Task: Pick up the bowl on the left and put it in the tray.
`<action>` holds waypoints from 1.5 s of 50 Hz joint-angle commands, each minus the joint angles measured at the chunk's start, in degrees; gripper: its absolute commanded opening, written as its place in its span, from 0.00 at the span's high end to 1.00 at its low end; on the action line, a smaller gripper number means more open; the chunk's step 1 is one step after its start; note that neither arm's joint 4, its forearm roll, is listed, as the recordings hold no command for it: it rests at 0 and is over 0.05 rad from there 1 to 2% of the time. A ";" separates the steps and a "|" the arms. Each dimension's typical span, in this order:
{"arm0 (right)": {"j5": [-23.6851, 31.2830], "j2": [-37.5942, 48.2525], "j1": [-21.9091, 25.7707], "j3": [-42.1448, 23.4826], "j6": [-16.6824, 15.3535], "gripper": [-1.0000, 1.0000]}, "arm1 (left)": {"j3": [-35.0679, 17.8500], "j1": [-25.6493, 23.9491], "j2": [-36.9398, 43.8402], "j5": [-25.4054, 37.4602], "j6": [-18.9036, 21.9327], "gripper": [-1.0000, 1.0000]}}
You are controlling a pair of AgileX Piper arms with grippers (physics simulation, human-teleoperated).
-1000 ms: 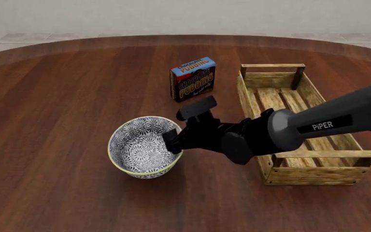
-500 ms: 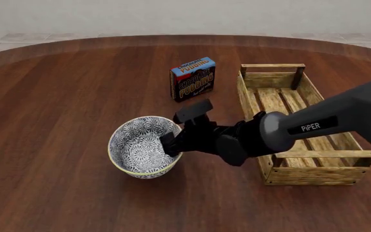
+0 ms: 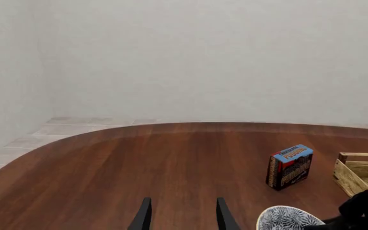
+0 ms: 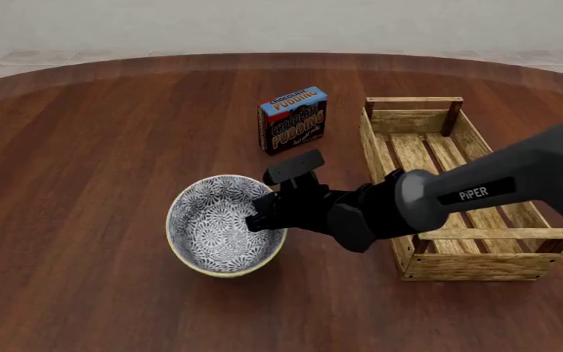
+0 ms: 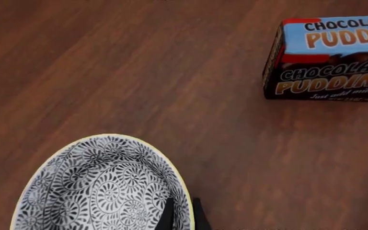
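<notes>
Pudding box [image 4: 293, 119] — beside tray [image 4: 465, 253]

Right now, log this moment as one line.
right gripper: shut on bowl rim, bowl tilted | left gripper: open, idle | tray: holds nothing | pudding box: upright behind bowl

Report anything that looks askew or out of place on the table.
Only the bowl: it tips toward the camera, its right rim pinched by the right tool. The pudding box stands upright; the tray sits flat.
</notes>
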 commanded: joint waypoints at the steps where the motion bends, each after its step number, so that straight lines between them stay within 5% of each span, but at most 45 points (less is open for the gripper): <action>1: -0.07 -0.31 -0.47 1.40 -0.41 1.00 | 0.01 0.30 0.00 0.03 -0.18 0.00; 75: 10.18 -21.50 0.37 5.21 4.18 1.00 | -1.87 0.35 0.00 0.85 0.06 0.00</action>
